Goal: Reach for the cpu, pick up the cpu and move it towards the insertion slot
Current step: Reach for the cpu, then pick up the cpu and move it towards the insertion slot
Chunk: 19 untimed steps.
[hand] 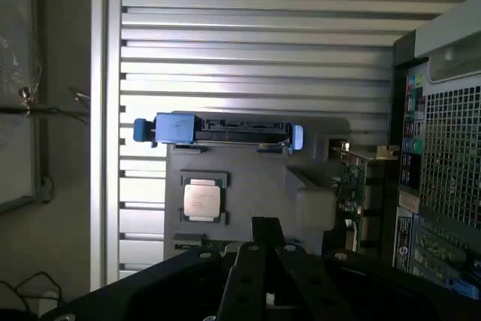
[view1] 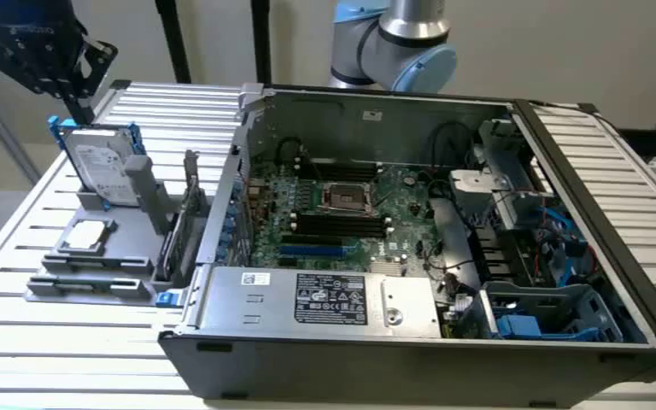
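The cpu is a small silvery square chip lying flat in a grey holder on the slatted table, at the exterior view's left. In the wrist view the cpu lies flat with its metal top up. My gripper hangs high above the holder's far end, over the upright hard drive, well apart from the chip. Its black fingers look pressed together with nothing between them. The insertion slot is a square socket with a shiny frame and dark centre on the motherboard inside the open case.
A silver hard drive with blue rails stands upright in the holder just below my gripper. The open computer case takes up the middle and the exterior view's right, with a power supply at its front and long black memory slots beside the socket.
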Available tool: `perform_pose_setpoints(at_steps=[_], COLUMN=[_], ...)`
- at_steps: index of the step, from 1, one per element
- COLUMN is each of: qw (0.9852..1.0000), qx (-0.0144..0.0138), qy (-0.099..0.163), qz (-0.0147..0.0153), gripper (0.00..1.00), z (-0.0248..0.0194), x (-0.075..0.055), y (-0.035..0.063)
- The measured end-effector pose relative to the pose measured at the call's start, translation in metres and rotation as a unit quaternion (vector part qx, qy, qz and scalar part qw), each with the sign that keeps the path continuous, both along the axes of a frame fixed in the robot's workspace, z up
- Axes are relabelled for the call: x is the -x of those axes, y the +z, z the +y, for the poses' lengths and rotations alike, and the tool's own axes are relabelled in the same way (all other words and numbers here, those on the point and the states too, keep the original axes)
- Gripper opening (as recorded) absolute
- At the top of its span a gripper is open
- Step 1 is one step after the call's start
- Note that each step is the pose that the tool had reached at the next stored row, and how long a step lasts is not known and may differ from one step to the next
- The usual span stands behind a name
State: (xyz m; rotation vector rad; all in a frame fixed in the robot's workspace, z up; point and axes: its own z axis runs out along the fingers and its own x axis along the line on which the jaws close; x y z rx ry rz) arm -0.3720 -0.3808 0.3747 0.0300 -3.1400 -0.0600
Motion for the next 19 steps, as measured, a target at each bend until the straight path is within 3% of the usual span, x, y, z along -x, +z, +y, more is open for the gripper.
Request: perform_pose_setpoints(at_steps=[13, 19], qw=[1.0000, 1.0000], qx=[0.0000, 0.0000], qy=[0.000, 0.000], qz=[-0.0003, -0.0004], gripper=[0.11, 0.11], z=[-0.0006, -0.0076], x=[0.003, 0.023], y=[-0.0003, -0.0041])
